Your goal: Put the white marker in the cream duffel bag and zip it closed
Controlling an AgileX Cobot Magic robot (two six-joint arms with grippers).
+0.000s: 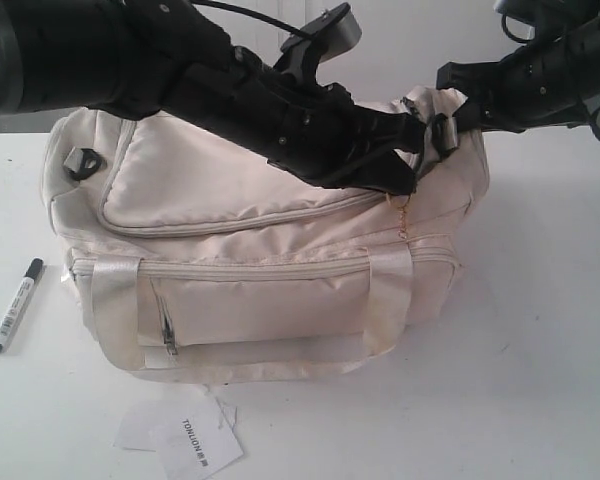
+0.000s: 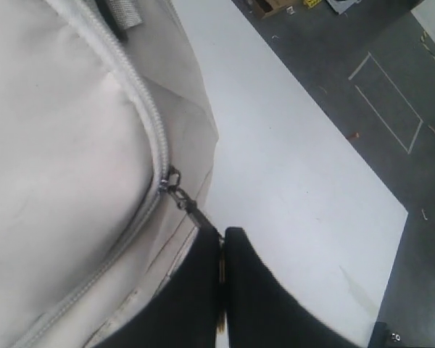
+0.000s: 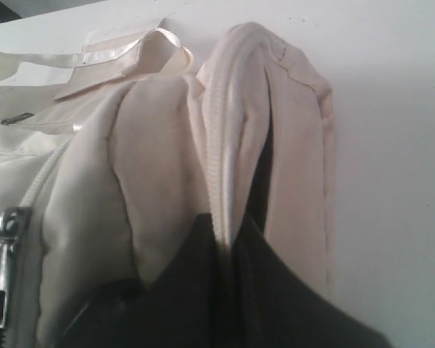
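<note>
white marker (image 1: pixel 15 305): off the end of cream duffel bag (image 1: pixel 240 290) opposite both grippers, crosswise to bag. Nearer left gripper (image 2: pixel 222 239) pinching zipper pull (image 2: pixel 188 204); right gripper (image 3: pixel 228 232) clamped on bag seam.

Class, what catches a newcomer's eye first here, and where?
The cream duffel bag fills the middle of the table. The left gripper pinches its zipper pull, and the right gripper grips the bag's end fabric. The white marker lies on the table at the exterior view's left.

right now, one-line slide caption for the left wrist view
Left gripper pinched shut on the zipper pull of the cream duffel bag, white table beyond.
</note>
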